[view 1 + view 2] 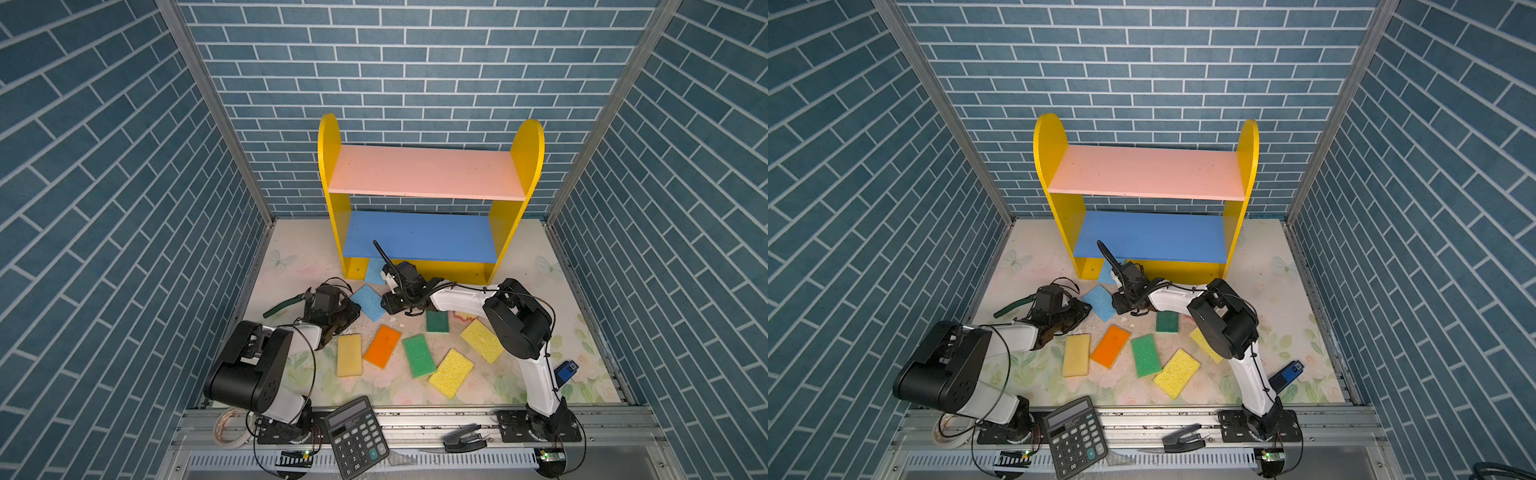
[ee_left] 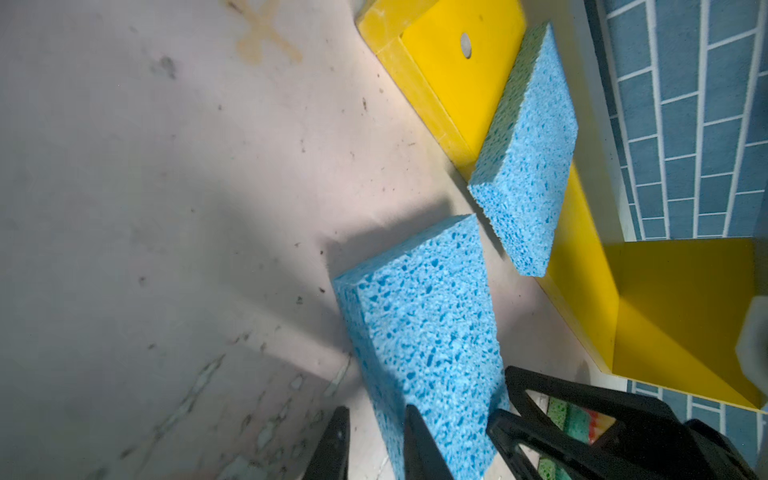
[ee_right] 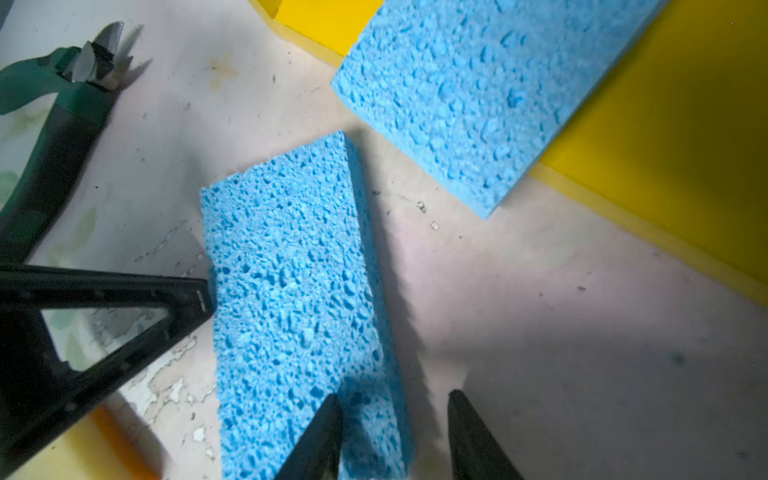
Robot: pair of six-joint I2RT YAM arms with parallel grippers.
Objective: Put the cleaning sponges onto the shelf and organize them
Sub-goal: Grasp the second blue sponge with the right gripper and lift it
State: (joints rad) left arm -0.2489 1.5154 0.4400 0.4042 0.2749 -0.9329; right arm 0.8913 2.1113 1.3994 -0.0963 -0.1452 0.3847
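The shelf (image 1: 528, 158) stands at the back of the tabletop (image 1: 291, 266). On its yellow base rests one blue sponge (image 1: 375, 271), only partly on it: it lies tilted across the base's front edge, its near end out over the tabletop. A second blue sponge (image 1: 368, 302) lies flat on the tabletop just in front, apart from the other, between the two tools.

The right tool (image 3: 395, 395) is released. Its jaws stand apart at one end of the second blue sponge, one finger over the foam and the other beyond the long edge, over bare tabletop. The left tool (image 2: 376, 409) has its jaws a little apart and clamps nothing. It sits at the opposite long edge, where a fingertip (image 3: 187, 299) touches the foam.

Nearer the front, well apart from the shelf, lie a pale yellow sponge (image 1: 349, 355), an orange sponge (image 1: 382, 346), a green sponge (image 1: 419, 355), a dark green sponge (image 1: 437, 321) and two yellow sponges (image 1: 482, 340) (image 1: 451, 373). Green pliers (image 1: 286, 303) lie beside the left tool.
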